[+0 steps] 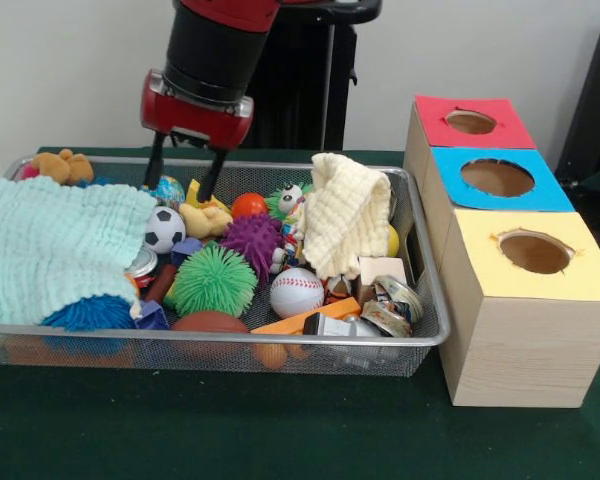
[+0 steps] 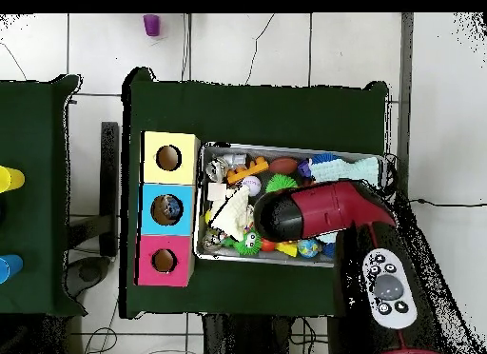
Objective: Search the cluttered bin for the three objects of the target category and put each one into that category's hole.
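Observation:
The silver wire-mesh bin (image 1: 432,300) lies on the green table, full of mixed items. My gripper (image 1: 180,190) hangs over the bin's far left part, open and empty, with its two black fingers (image 1: 211,176) above the toys near a small globe-patterned ball (image 1: 167,188). Near it lie a soccer ball (image 1: 164,228), an orange ball (image 1: 248,205), a purple spiky ball (image 1: 252,238), a green spiky ball (image 1: 214,281) and a baseball (image 1: 296,292). In the overhead view the red arm (image 2: 323,212) covers the gripper above the bin (image 2: 285,147).
Three wooden boxes with round holes stand right of the bin: red top (image 1: 435,108), blue top (image 1: 450,190), yellow top (image 1: 480,270). A mint cloth (image 1: 55,245) covers the bin's left, a cream cloth (image 1: 348,212) its right. Crushed cans (image 1: 390,305) lie near the front right.

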{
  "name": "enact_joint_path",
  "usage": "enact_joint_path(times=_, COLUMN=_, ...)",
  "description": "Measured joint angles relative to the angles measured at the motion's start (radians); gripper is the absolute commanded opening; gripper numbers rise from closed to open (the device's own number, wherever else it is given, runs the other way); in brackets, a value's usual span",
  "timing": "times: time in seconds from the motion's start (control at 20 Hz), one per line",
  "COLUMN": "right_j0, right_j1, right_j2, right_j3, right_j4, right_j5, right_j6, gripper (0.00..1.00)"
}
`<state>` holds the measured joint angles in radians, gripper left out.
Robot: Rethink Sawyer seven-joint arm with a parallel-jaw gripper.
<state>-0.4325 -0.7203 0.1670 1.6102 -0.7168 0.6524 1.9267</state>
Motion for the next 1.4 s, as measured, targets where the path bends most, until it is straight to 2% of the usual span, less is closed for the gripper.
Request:
enact_joint_path(times=0.35, right_j0=0.013, right_j1=-0.026, right_j2=-0.069, right_j3=-0.025, right_j4=-0.003, right_j5=0.000, right_j6=0.000, gripper=1.00)
enact_joint_path(times=0.65, right_j0=0.020, right_j1=0.004, right_j2=-0.116, right_j3=-0.057, right_j4=-0.033, right_j5=-0.005, right_j6=0.000, gripper=1.00)
enact_joint_path(times=0.9, right_j0=-0.014, right_j1=0.057, right_j2=-0.119, right_j3=-0.062, right_j4=-0.033, right_j5=-0.048, right_j6=0.000, gripper=1.00)
enact_joint_path(times=1.1, right_j0=-0.048, right_j1=0.117, right_j2=-0.125, right_j3=-0.063, right_j4=-0.033, right_j5=-0.126, right_j6=0.000, gripper=1.00)
enact_joint_path(times=1.4, right_j0=-0.061, right_j1=0.189, right_j2=-0.143, right_j3=-0.069, right_j4=-0.033, right_j5=-0.235, right_j6=0.000, gripper=1.00)
